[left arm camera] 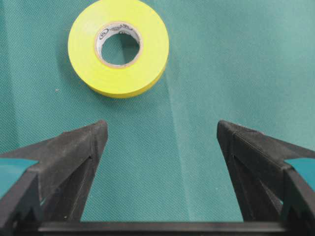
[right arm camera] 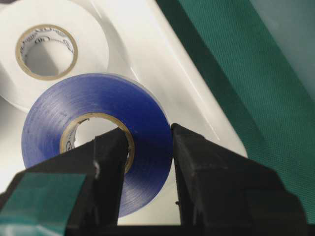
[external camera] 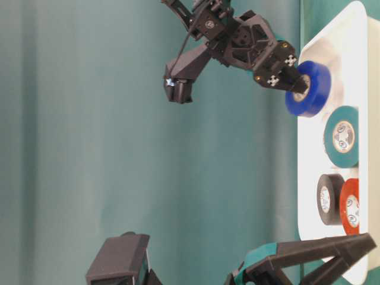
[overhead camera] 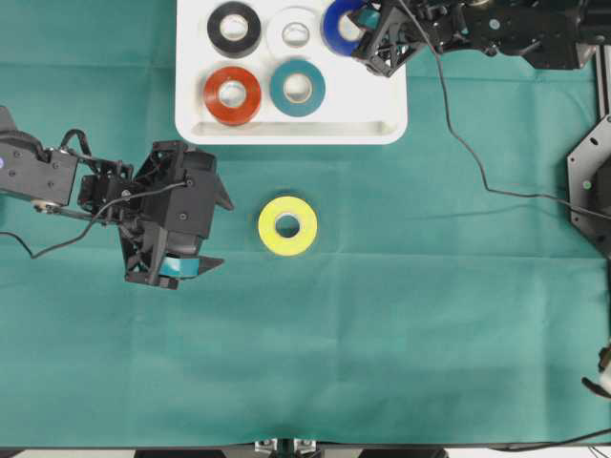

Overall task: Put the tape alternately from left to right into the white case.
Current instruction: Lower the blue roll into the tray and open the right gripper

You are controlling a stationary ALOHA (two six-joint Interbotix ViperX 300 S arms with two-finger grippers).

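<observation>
The white case (overhead camera: 387, 129) lies at the back of the table. Flat inside it are black (overhead camera: 234, 29), white (overhead camera: 295, 34), red (overhead camera: 232, 94) and teal (overhead camera: 297, 87) tape rolls. My right gripper (right arm camera: 148, 132) is shut on the blue roll (right arm camera: 98, 98), one finger in its core and one outside. It holds the roll tilted over the case's back right corner (overhead camera: 339, 27), beside the white roll (right arm camera: 93, 44). A yellow roll (overhead camera: 287, 225) lies flat on the cloth in front of the case. My left gripper (left arm camera: 161, 129) is open and empty, just short of the yellow roll (left arm camera: 118, 46).
A green cloth (overhead camera: 430, 315) covers the table. The right arm's black cable (overhead camera: 458, 143) trails across the cloth right of the case. In the table-level view the blue roll (external camera: 309, 89) sits at the case's (external camera: 309, 178) far end, with teal (external camera: 342, 136), black (external camera: 328, 199) and red (external camera: 350, 203) nearer.
</observation>
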